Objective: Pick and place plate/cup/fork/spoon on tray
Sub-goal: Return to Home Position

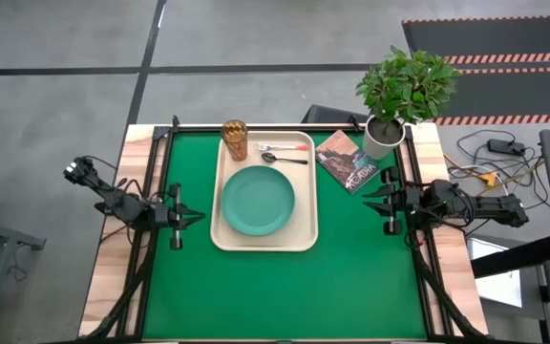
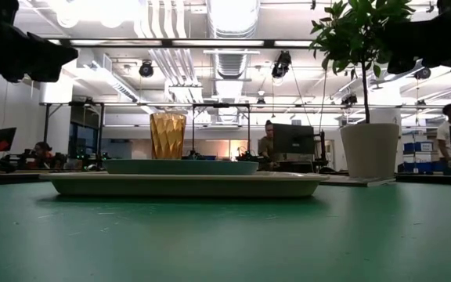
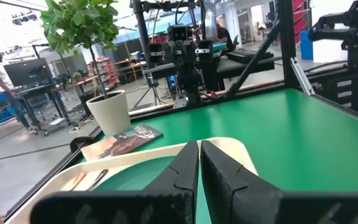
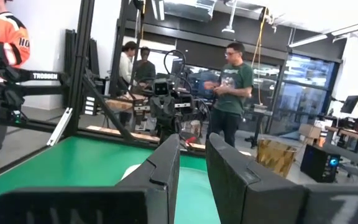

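Observation:
The cream tray [image 1: 304,225] lies in the middle of the green table. On it lie the teal plate [image 1: 258,200], the amber cup [image 1: 235,139] upright at the tray's far left corner, and the dark spoon [image 1: 285,158] and pale fork [image 1: 273,148] side by side along the far rim. The low view shows the cup [image 2: 167,135] and plate [image 2: 180,166] on the tray [image 2: 182,185]. My left gripper [image 1: 191,216] hangs at the table's left side, shut and empty. My right gripper [image 1: 370,199] hangs at the right side, slightly open and empty.
A potted plant in a white pot [image 1: 382,139] stands at the far right corner. A book [image 1: 348,161] lies beside it, right of the tray. People stand in the room beyond the table. Green table surface lies bare near the front edge.

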Action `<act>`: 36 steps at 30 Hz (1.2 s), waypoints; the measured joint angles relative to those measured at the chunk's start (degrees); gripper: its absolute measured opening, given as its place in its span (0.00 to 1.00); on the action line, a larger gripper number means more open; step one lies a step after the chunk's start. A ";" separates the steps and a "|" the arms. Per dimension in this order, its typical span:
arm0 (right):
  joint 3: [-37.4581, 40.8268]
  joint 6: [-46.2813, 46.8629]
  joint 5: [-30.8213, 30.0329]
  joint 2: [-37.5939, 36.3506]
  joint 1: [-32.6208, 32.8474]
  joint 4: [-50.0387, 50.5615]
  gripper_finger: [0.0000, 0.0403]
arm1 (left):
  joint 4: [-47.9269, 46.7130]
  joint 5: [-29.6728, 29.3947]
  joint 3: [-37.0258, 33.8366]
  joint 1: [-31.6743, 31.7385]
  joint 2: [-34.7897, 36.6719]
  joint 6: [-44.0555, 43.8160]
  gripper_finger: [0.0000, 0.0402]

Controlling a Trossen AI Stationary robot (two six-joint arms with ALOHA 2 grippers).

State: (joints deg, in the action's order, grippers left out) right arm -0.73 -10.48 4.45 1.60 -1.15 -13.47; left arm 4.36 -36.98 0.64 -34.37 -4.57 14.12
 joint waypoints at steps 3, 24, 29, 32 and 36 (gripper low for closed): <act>0.00 0.02 0.00 0.04 0.00 -0.02 0.17 | -0.02 0.01 -0.01 0.00 -0.37 0.01 0.00; 0.04 0.00 -0.02 0.05 0.00 -0.01 0.17 | -0.04 0.06 -0.03 0.00 -4.47 0.03 0.00; 0.04 0.02 -0.02 0.05 0.00 0.00 0.17 | -0.06 0.07 -0.04 0.00 -5.64 0.03 0.00; 0.04 0.00 -0.02 0.05 0.02 -0.01 0.17 | -0.07 0.08 -0.04 0.00 -6.33 0.03 0.00; 0.04 0.00 -0.03 0.05 0.01 0.00 0.17 | -0.07 0.08 -0.04 0.00 -7.28 0.03 0.00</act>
State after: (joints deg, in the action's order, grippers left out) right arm -0.69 -10.48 4.42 1.65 -1.14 -13.47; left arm 4.29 -36.91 0.60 -34.37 -11.85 14.15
